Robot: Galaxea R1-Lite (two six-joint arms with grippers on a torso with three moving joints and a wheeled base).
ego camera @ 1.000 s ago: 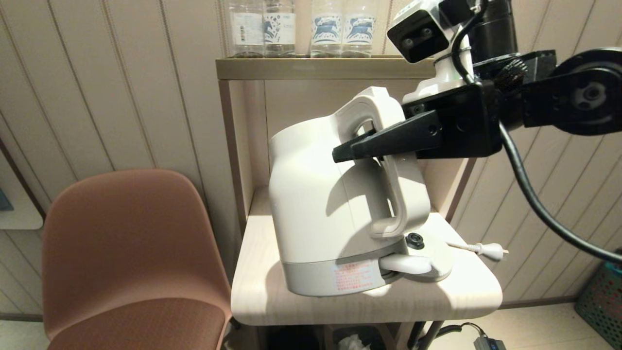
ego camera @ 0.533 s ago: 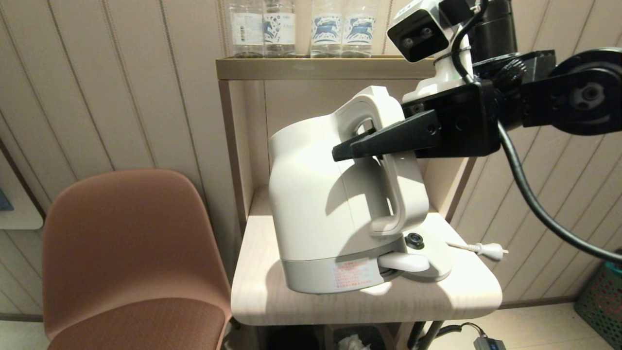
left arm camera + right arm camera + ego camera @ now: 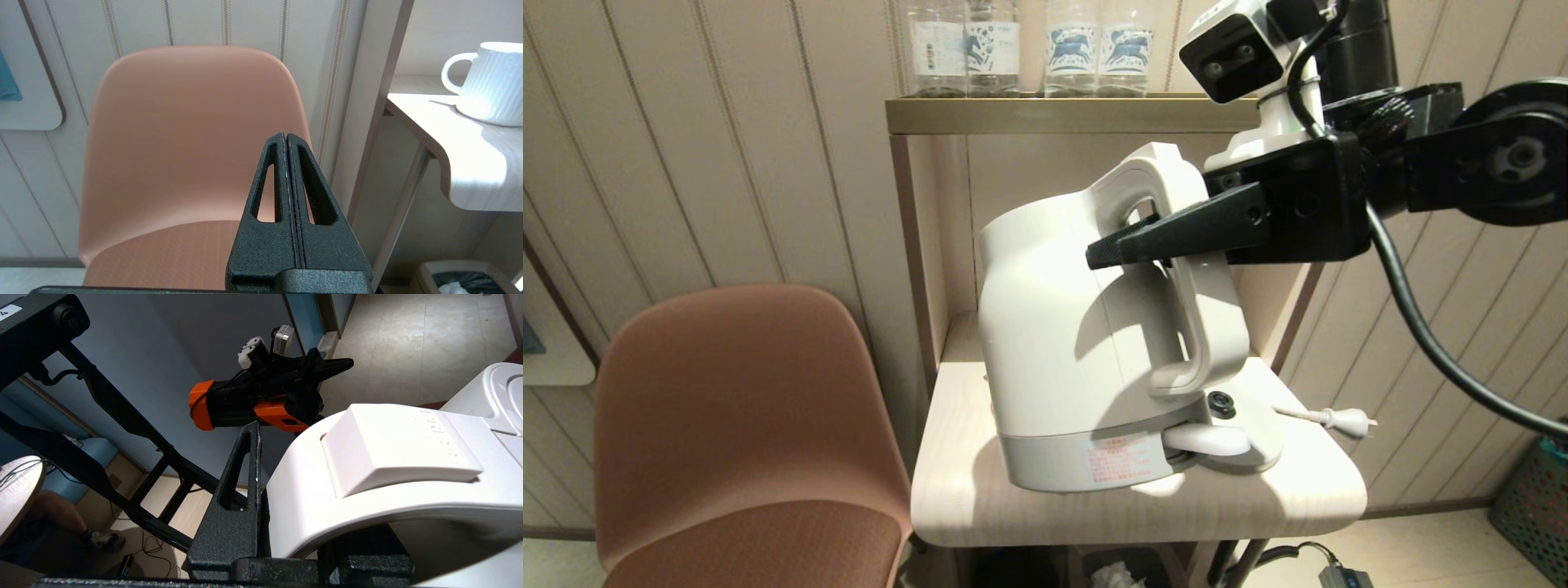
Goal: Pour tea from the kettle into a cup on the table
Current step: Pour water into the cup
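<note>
The right gripper [image 3: 1152, 241] is clamped on the handle of the kettle [image 3: 1078, 343], which tilts above its base [image 3: 1241, 433] on the table [image 3: 1307, 490]. The left gripper [image 3: 287, 141], fingers pressed together, hangs by the chair [image 3: 184, 134]; the cup [image 3: 492, 81] stands on the table.

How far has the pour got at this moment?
Done: the right hand is clamped on the kettle at its handle, and the kettle is raised and tilted above its base on the table. In hand: holding it nearly still. Left: no pouring shows; the cup stands on the table. The left hand hangs shut by the chair.
</note>
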